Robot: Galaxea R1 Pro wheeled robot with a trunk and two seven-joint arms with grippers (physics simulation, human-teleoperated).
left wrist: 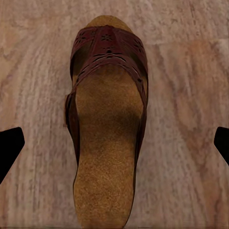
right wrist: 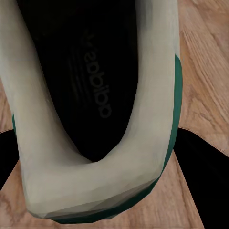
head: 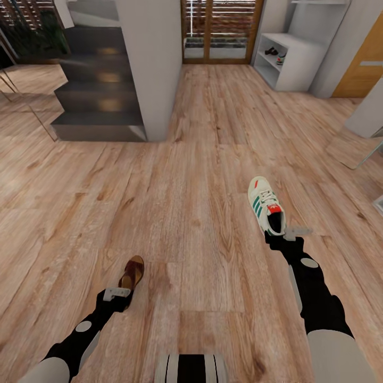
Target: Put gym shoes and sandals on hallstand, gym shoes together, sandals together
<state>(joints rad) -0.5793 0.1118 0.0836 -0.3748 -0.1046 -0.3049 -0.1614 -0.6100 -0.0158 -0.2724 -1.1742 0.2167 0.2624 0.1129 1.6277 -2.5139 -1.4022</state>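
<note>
a sandal (head: 132, 272) and a gym shoe (head: 266, 204) already sit on the distant hallstand (head: 290, 63). right gripper (head: 280, 234) clamps the sneaker's heel; left gripper (head: 118, 296), spread wide, straddles the sandal.

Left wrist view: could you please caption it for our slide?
Open left gripper poised over a brown sandal on the wood-plank floor.

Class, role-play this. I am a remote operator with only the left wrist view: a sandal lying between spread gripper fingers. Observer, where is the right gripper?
Observer: The right gripper is at the heel of a gym shoe; I cannot tell whether it is gripping.
Operator: Where is the hallstand?
Observer: The hallstand stands far ahead, to the right.
Operator: Is anything on it?
Observer: Two small items sit on one shelf, too small to identify.
</note>
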